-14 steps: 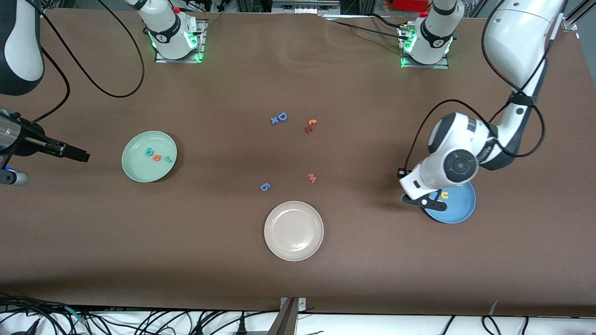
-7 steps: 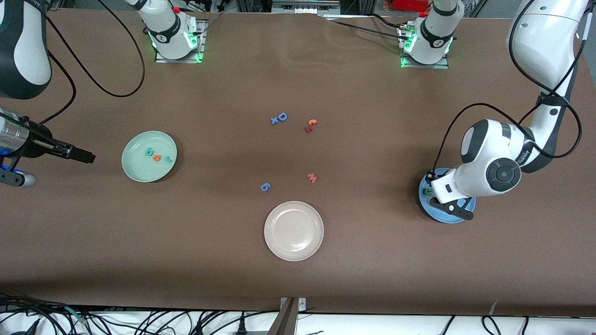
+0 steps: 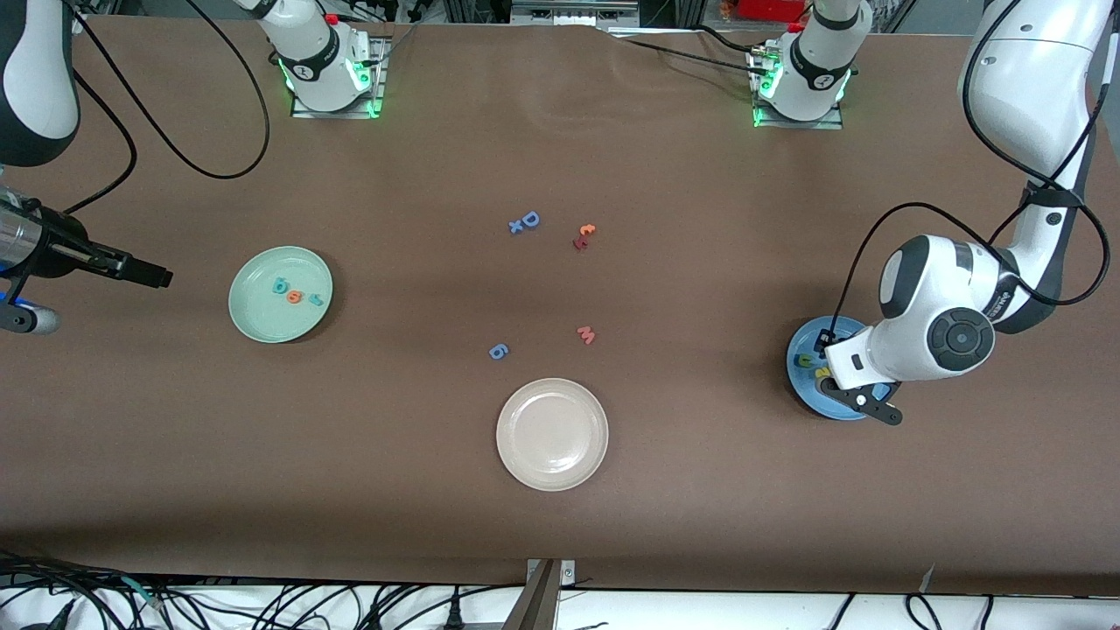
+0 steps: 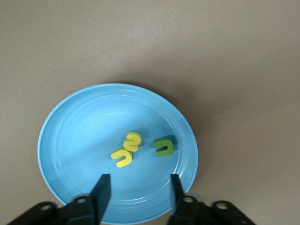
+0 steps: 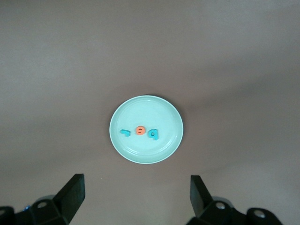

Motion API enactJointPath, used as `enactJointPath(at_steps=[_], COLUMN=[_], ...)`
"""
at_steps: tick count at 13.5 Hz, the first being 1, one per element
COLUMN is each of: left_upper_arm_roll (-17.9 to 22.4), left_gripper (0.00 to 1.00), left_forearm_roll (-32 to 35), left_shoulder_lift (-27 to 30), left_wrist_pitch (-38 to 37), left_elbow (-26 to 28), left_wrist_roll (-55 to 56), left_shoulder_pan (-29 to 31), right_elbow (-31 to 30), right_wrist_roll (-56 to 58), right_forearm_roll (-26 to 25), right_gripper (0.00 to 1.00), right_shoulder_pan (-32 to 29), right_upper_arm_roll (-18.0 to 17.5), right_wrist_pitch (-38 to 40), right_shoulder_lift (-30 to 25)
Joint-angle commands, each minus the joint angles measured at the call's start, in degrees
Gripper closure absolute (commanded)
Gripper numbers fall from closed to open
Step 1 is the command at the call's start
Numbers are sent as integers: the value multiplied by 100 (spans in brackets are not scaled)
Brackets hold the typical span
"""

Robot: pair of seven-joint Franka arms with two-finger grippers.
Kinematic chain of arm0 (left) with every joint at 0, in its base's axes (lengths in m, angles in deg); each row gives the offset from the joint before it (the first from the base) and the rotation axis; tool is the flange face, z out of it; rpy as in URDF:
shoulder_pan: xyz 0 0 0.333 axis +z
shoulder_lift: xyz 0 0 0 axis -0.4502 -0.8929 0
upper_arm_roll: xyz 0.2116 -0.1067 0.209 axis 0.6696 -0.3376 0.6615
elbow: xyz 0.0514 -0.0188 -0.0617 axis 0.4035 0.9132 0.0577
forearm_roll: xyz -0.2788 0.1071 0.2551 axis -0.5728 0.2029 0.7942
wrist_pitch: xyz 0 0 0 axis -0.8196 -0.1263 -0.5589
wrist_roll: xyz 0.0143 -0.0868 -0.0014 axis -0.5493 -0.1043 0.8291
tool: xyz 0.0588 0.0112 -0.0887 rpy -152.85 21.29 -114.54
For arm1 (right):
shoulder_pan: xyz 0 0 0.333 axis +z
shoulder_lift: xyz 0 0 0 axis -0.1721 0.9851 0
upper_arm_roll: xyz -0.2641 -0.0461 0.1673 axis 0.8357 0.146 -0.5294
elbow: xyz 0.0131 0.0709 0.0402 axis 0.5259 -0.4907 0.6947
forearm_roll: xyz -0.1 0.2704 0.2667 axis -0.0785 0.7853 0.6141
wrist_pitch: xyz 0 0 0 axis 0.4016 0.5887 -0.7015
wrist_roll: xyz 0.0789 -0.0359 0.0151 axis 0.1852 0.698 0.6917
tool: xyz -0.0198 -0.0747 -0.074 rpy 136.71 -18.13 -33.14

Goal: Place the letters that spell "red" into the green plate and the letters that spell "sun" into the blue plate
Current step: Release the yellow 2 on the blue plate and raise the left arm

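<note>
Left hand (image 4: 137, 194) hangs over the blue plate (image 4: 70, 126), fingers parted and gripping nothing; yellow s (image 4: 133, 141), yellow u (image 4: 122, 158) and olive n (image 4: 165, 147) lie in that plate. Right hand (image 5: 136, 192) waits spread wide, empty, over bare table (image 3: 612, 157) near the green plate (image 3: 254, 324), where the teal r (image 5: 124, 132), orange e (image 5: 139, 131) and teal d (image 5: 153, 134) sit.

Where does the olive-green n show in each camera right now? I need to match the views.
Front view: olive-green n lies in the blue plate, just left of the left gripper.
Left wrist view: n sits in the plate, beside the yellow s and yellow u.
Right wrist view: not in it.
Shared landmark: the blue plate.
</note>
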Motion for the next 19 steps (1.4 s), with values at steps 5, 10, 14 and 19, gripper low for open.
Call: enactJointPath(at_steps=[5, 10, 14, 19], left_upper_arm_roll=[-4, -13, 66, 1618], left_gripper=[0, 0, 0, 0], left_forearm_roll=[84, -259, -400, -1074], left_shoulder_lift=[-25, -42, 19, 730], left_wrist_pitch=[-121, -1350, -2063, -2046], left_elbow=[-304, -1384, -1982, -1615], left_wrist_roll=[83, 286, 664, 655], left_shoulder_pan=[8, -44, -114, -1175], right_elbow=[-104, -52, -78, -87], right_wrist_roll=[-56, -47, -64, -30], right_forearm_roll=[47, 65, 100, 109], right_gripper=[1, 1, 1, 1], right_shoulder_pan=[1, 1, 10, 10], right_upper_arm_roll=[-44, -71, -97, -150], right_wrist_pitch=[478, 488, 417, 181], right_shoulder_lift=[-259, -443, -620, -690])
